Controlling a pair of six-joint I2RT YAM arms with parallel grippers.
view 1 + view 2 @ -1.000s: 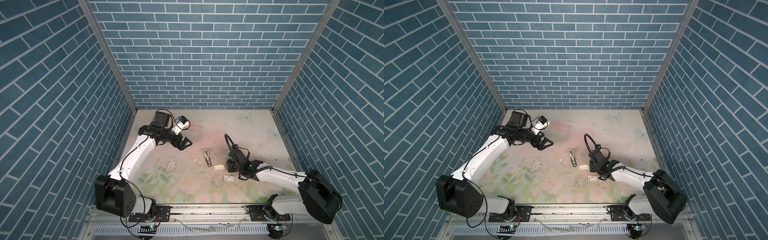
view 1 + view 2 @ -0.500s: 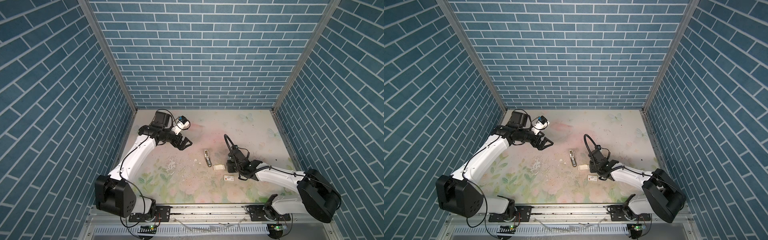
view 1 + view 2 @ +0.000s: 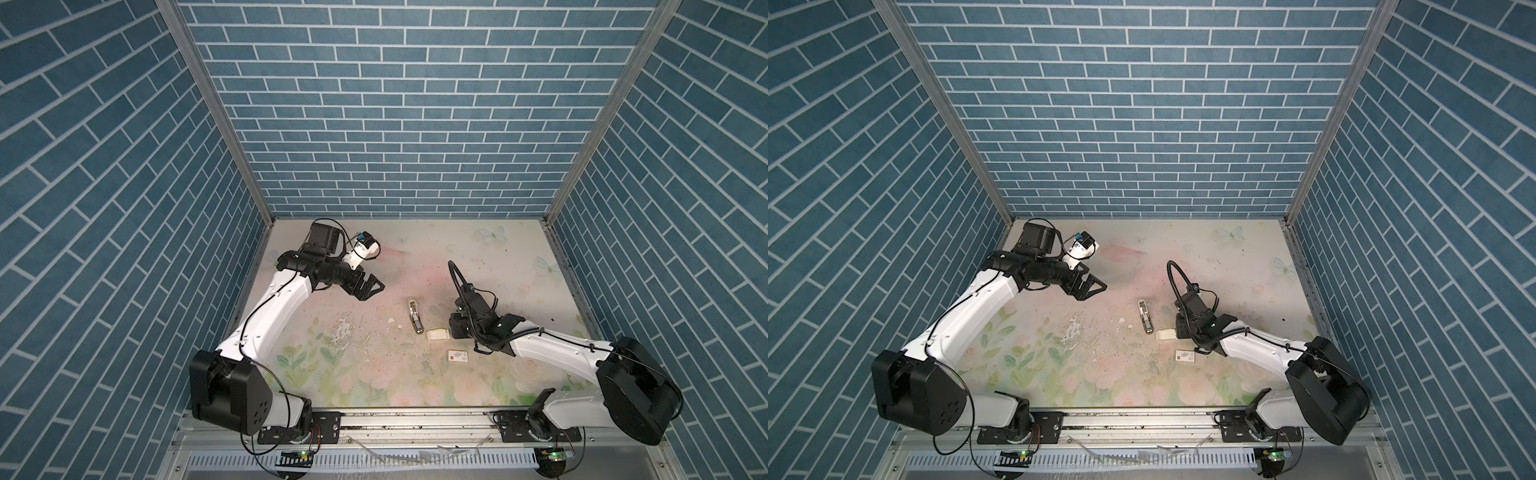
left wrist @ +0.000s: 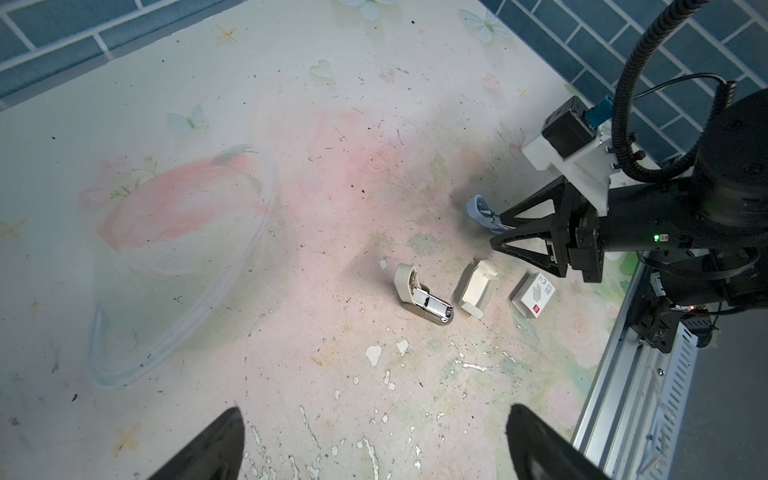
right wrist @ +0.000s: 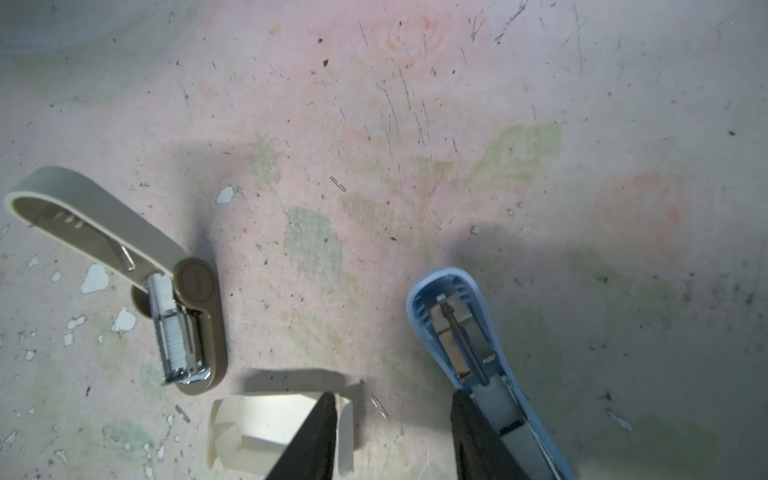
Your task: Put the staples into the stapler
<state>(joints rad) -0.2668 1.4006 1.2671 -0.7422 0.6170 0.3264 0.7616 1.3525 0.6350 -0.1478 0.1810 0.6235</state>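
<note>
Mid-frame the beige stapler [image 3: 415, 318] lies open, staples [image 5: 174, 343] seemingly seated — only closing remains — left claw [image 4: 374, 409] and right claw [image 5: 392, 401] spread, empty.

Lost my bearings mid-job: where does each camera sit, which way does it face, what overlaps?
Top views: high over the front rail, looking down and inward; left arm and right arm show.
Left wrist: on the left gripper, facing across the table at the beige stapler, cream tray and right gripper; own fingertips show.
Right wrist: on the right gripper, facing down at the blue stapler; own fingertips show.
Shared: every view shows the beige stapler and cream tray.
</note>
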